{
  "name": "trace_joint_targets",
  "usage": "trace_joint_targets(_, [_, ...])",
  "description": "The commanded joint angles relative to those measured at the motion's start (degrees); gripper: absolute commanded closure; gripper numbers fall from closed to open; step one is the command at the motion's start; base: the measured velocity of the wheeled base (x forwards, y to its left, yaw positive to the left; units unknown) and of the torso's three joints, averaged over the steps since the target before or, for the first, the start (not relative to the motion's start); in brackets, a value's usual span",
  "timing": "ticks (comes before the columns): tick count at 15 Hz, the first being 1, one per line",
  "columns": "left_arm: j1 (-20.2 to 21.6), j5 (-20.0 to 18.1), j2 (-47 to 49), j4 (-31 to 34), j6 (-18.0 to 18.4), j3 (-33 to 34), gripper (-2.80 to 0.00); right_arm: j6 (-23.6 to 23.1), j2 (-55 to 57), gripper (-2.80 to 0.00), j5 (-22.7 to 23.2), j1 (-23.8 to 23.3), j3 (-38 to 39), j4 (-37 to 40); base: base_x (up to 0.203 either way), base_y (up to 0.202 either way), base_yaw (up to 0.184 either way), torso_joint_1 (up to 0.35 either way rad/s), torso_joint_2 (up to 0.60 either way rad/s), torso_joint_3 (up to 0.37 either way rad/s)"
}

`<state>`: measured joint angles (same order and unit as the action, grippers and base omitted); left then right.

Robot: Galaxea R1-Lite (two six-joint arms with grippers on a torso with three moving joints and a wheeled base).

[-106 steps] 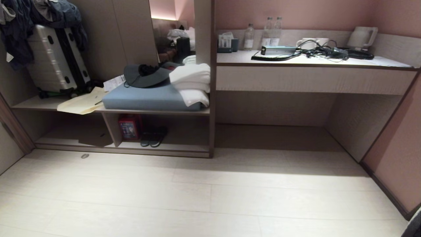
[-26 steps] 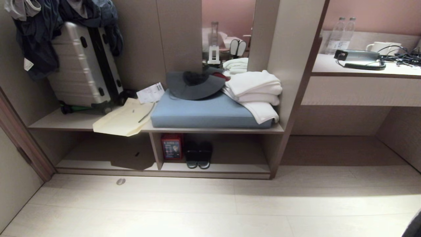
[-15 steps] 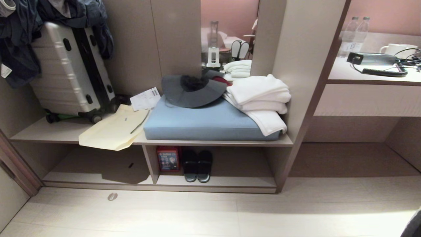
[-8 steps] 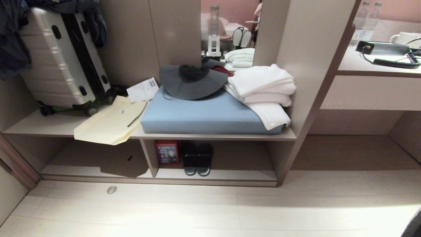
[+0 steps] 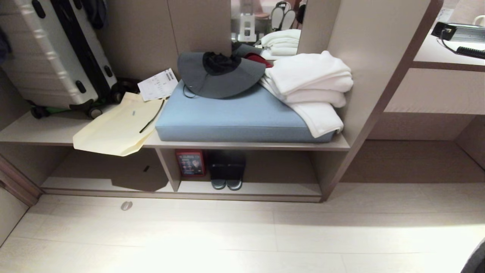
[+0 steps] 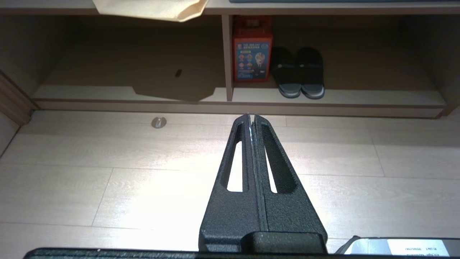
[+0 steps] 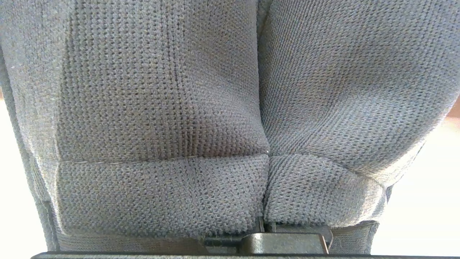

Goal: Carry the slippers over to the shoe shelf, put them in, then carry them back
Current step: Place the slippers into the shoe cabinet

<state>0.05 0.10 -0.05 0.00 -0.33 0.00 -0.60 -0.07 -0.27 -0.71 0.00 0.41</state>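
Observation:
The slippers [image 7: 230, 108], grey-blue ribbed fabric, fill the right wrist view, the two pressed side by side. My right gripper [image 7: 265, 226] is shut on the slippers, and they hide its fingers almost entirely. A dark grey edge [image 5: 475, 261] shows at the head view's lower right corner. The shoe shelf [image 5: 265, 188] is the low cubby of the beige unit ahead, also seen as a pale base board [image 6: 359, 98] in the left wrist view. My left gripper [image 6: 250, 117] is shut and empty above the floor in front of the cubby.
A near-black pair of slippers [image 5: 226, 172] and a red box [image 5: 190, 163] stand at the cubby's left end by an upright divider [image 5: 168, 168]. Above lie a blue cushion [image 5: 242, 117], a hat, white towels [image 5: 310, 81], a cream bag [image 5: 117, 129] and a suitcase [image 5: 49, 53].
The whole picture has shifted: the shelf unit has grown larger and slid upward as the camera moved closer and tilted down. Nothing on the shelves has moved.

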Motion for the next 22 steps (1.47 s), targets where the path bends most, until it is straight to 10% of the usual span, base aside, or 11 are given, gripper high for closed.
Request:
trace_joint_targets(1, [0.0, 0.0, 0.0, 0.0, 0.0, 0.1, 0.0, 0.0, -0.1, 0.0, 0.0, 0.0, 0.0, 0.0, 0.0, 0.0, 0.0, 0.007, 0.0, -0.197])
trace_joint_targets(22, [0.0, 0.0, 0.0, 0.0, -0.2, 0.1, 0.0, 0.0, -0.1, 0.0, 0.0, 0.0, 0.0, 0.0, 0.0, 0.0, 0.0, 0.003, 0.0, -0.197])
